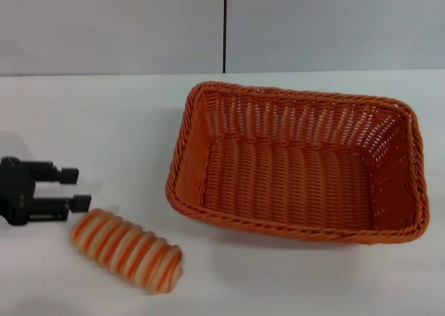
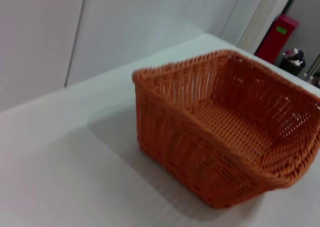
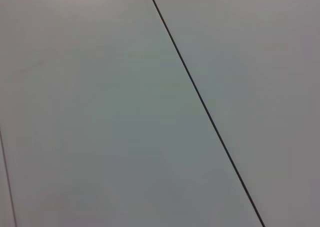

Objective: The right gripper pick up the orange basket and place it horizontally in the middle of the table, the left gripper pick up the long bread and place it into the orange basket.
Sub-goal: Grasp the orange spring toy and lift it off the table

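Orange basket (image 1: pixel 299 164) sitting lengthwise mid-table (image 1: pixel 104 121), empty. Working bread step now: left gripper (image 1: pixel 75 188) hovering just beside long bread (image 1: pixel 126 250), well left of basket, jaws open, holding nothing. Needing descent over bread, closing. Right gripper unseen.

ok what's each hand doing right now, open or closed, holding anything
left hand: open, holding nothing, just beside the long bread on the table.
right hand: not in view.

Basket and bread on surface (image 1: pixel 125 114).
Orange basket (image 1: pixel 299 163) upright, empty; striped long bread (image 1: pixel 126 249) lies apart, toward its left.
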